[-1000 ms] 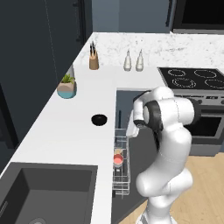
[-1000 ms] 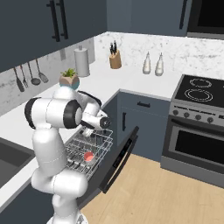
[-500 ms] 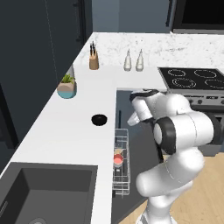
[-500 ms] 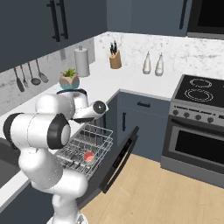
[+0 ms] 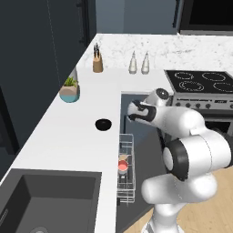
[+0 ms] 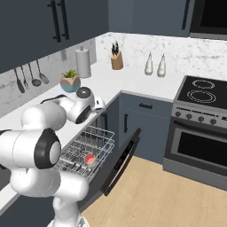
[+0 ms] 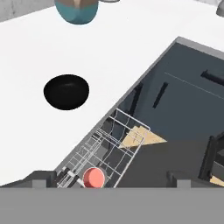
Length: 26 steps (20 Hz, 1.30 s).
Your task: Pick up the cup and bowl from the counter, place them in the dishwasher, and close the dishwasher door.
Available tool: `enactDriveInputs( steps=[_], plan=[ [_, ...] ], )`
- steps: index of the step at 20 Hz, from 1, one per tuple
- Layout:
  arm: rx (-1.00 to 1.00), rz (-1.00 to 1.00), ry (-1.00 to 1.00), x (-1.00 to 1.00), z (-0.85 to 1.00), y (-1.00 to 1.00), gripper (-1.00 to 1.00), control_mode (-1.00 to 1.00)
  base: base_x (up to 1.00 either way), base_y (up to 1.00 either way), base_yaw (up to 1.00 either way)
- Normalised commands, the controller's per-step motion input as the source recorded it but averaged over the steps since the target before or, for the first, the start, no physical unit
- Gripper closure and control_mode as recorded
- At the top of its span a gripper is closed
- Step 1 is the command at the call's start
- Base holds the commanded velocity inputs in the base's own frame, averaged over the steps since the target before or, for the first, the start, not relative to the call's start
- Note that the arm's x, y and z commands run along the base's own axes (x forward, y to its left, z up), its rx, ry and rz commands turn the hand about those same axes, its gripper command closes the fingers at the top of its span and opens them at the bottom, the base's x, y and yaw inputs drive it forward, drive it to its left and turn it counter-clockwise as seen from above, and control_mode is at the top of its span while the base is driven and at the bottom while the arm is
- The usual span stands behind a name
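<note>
The black bowl point(image 5: 103, 124) point(image 7: 66, 92) sits alone on the white counter point(image 5: 68, 132) point(image 7: 39, 48), near its inner edge. The cup point(image 5: 123, 166) point(image 6: 90, 158) point(image 7: 94, 177), red inside, stands in the dishwasher's pulled-out wire rack point(image 5: 127, 173) point(image 6: 86, 148) point(image 7: 111, 144). The dishwasher door point(image 6: 120, 160) hangs open. My gripper point(image 5: 131, 113) point(image 6: 99, 104) point(image 7: 113, 179) is open and holds nothing. It hovers above the rack by the counter edge, to the right of the bowl and apart from it. In the right base view my arm hides the bowl.
A teal-and-tan plant pot point(image 5: 69, 91) point(image 6: 70, 82) point(image 7: 78, 8) stands further back on the counter. A knife block point(image 5: 97, 63) and two bottles point(image 5: 139, 63) line the back wall. The stove point(image 5: 200, 82) and oven point(image 6: 199, 142) lie right; a sink point(image 5: 50, 195) sits near left.
My arm has swung up from the rack toward the counter edge, with the hand now nearer the bowl. The cup stays in the rack and the bowl has not moved.
</note>
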Motion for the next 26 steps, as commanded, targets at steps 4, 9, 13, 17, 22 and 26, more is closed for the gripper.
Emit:
enactDriveInputs(
  steps=[4,9,13,17,22,26],
  plan=[
    [0.20,-0.23,0.20,0.00,0.04,0.03,-1.00,-1.00,0.00,0.00,0.00],
    [0.00,-0.01,0.00,0.11,-0.34,0.30,-1.00,-1.00,0.00,0.00,0.00],
    [0.02,0.00,0.00,0.27,-0.35,0.28,-1.00,-1.00,0.00,0.00,0.00],
    [0.01,0.00,0.05,0.14,-0.16,0.36,-1.00,-1.00,0.00,0.00,0.00],
    [0.00,0.00,0.07,0.11,-0.16,0.52,-1.00,-1.00,0.00,0.00,0.00],
    [0.04,0.00,0.08,0.21,-0.23,0.27,-1.00,-1.00,0.00,0.00,0.00]
  ],
)
